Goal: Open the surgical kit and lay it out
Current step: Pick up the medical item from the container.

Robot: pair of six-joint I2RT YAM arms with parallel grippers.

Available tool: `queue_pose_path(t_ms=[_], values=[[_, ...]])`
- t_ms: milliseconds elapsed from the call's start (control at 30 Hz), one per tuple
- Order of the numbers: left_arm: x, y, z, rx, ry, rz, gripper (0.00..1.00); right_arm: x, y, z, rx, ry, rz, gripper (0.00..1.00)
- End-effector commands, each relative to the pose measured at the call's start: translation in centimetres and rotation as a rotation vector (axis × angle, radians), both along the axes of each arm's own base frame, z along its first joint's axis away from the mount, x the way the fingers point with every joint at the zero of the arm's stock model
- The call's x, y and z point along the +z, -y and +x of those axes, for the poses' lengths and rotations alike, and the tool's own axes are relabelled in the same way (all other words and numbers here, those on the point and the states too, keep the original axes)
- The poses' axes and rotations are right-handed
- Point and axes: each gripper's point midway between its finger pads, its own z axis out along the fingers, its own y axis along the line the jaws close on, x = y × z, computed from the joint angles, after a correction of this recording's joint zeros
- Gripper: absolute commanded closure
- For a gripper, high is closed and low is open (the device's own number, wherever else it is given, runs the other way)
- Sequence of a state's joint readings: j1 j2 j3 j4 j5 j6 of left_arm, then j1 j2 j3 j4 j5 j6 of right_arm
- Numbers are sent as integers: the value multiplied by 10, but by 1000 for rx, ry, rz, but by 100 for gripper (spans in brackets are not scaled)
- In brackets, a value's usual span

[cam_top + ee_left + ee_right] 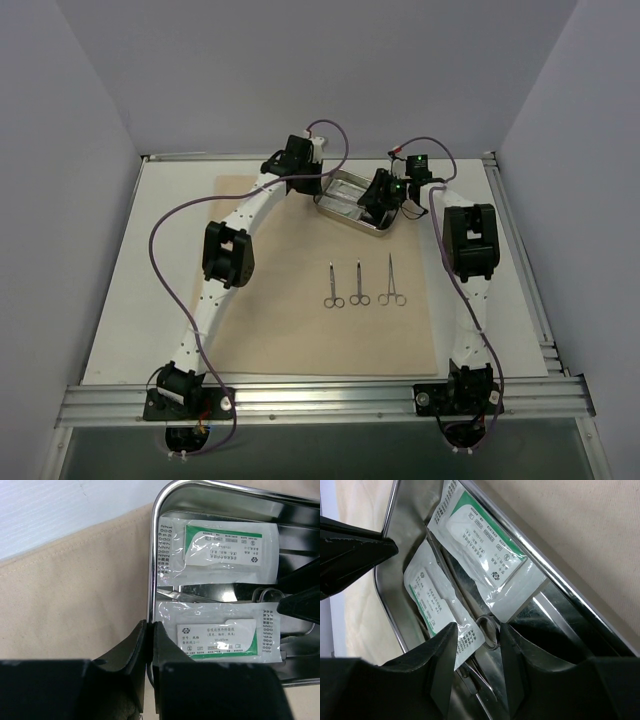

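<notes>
The beige cloth wrap [300, 335] lies spread flat on the table. On its far part stands the steel tray [340, 190]. My left gripper [149, 625] is shut on the tray's left rim [150, 555]. Two white packets [220, 552] [220, 637] lie inside the tray. My right gripper [478, 630] is down in the tray, jaws open, with the ring handle of a clamp [489, 632] between its fingers. That clamp lies partly under the packets [437, 610]. Three clamps [333, 285] [359, 283] [392, 282] lie side by side on the cloth.
Grey walls close in the table on the left, back and right. A metal rail [320, 400] runs along the near edge, where the arm bases stand. A purple cable [165, 250] loops over the table beside the left arm.
</notes>
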State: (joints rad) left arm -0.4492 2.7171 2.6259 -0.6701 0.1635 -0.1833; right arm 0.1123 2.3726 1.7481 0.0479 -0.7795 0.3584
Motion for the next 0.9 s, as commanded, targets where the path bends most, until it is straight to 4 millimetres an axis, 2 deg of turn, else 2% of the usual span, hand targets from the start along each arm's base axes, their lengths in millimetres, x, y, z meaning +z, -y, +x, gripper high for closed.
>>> queue_pose_path(t_ms=[0,133,300,467,733,867], values=[[45,1,11,27,80,-54,98,-21,-26,-39,85,-172,72,65],[46,2,11,27,81,-56,98,-11,-30,-44,122,-172,107,72],[44,3,10,26,78,-56,98,-1,-34,-45,134,-157,153,75],[43,2,10,34,74,-58,98,10,-39,-32,94,-100,193,75],[43,3,9,31,73,-56,98,-18,-31,-19,0,-100,142,69],[42,2,9,30,72,-52,98,-3,-27,-1,-70,-28,177,69]])
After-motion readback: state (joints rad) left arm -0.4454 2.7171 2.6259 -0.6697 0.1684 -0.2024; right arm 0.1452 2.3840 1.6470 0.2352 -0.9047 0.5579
